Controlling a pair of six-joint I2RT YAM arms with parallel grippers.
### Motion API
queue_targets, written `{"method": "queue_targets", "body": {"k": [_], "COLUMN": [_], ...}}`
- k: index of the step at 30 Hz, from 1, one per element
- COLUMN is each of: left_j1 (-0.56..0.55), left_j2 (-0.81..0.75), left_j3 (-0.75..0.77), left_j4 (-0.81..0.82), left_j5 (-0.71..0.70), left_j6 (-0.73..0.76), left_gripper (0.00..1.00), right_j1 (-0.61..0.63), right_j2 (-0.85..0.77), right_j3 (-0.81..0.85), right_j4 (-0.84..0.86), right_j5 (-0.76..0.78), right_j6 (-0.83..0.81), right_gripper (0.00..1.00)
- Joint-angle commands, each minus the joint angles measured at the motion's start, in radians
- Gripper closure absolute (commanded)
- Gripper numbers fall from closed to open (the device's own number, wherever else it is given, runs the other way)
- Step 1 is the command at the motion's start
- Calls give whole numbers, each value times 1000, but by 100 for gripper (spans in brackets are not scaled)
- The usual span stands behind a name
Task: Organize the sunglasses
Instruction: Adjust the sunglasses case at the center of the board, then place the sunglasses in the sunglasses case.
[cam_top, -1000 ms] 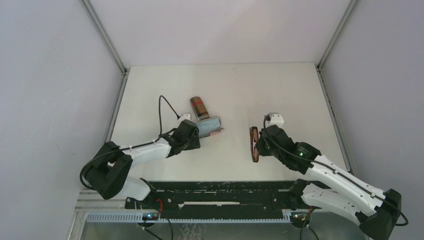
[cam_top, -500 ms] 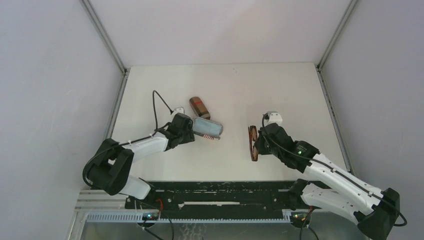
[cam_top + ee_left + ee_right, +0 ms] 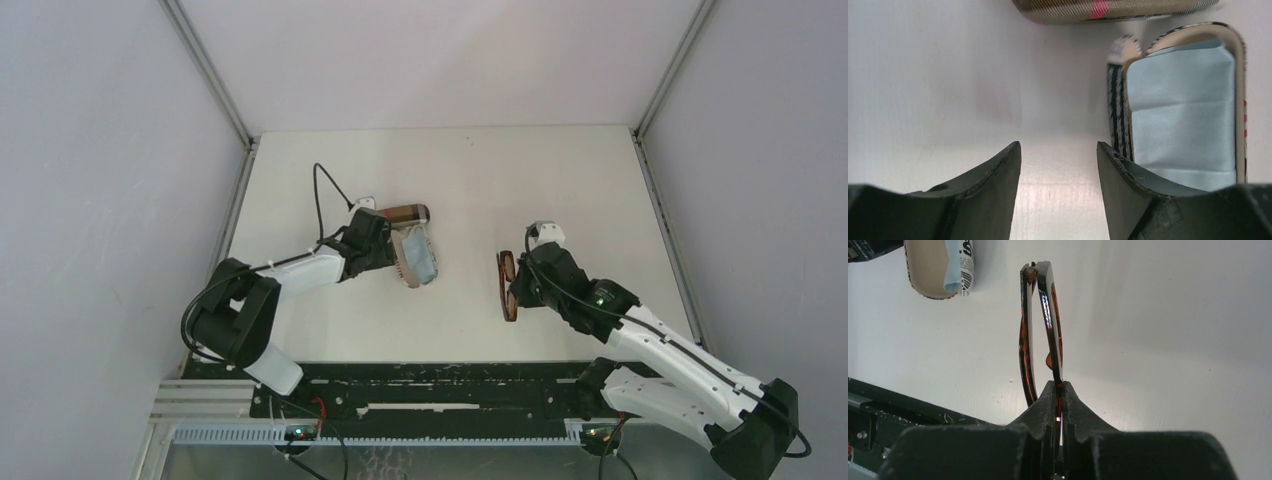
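Top external view shows the open case [image 3: 418, 257] swung round in the last second, from crosswise to lengthwise, and the brown case [image 3: 405, 212] above it turned too, likely lining it up for loading. Your left fingers [image 3: 998, 170] stand partly open on nothing, one just beside the open case's striped rim. All three views show the blue cloth [image 3: 1183, 115] inside. Your right fingers [image 3: 1045, 400] are clamped on the brown sunglasses [image 3: 1040, 325], right of centre, apart from the case.

Overhead camera looks down from the near side; both close wrist cameras share the open case [image 3: 418, 258].
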Motion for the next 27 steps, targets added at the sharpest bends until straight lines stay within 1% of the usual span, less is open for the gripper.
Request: {"method": "queue_targets", "body": {"k": [1,7,11,21,27], "left_j1": [4,4,4,0,-6], "left_j2": [15,3,7,19,31], "left_j3": [64,68,82,113,123], "left_j4": [23,47,53,55,55], "left_j5": [41,94,137,179,190], "left_j6": [33,40,44,55,57], "left_gripper": [38,37,37,36,36], "right_j1": [-26,-95,-126,-166,-220], "right_j2": [1,43,114,374,557], "right_j3": [1,6,47,220,286], "right_j4": [71,154,203,335,476], "right_j5": [-79,-247,-309,-433,-582], "right_j6": [-35,-19,-13,17,109], "right_gripper": [100,100,100,100,100]}}
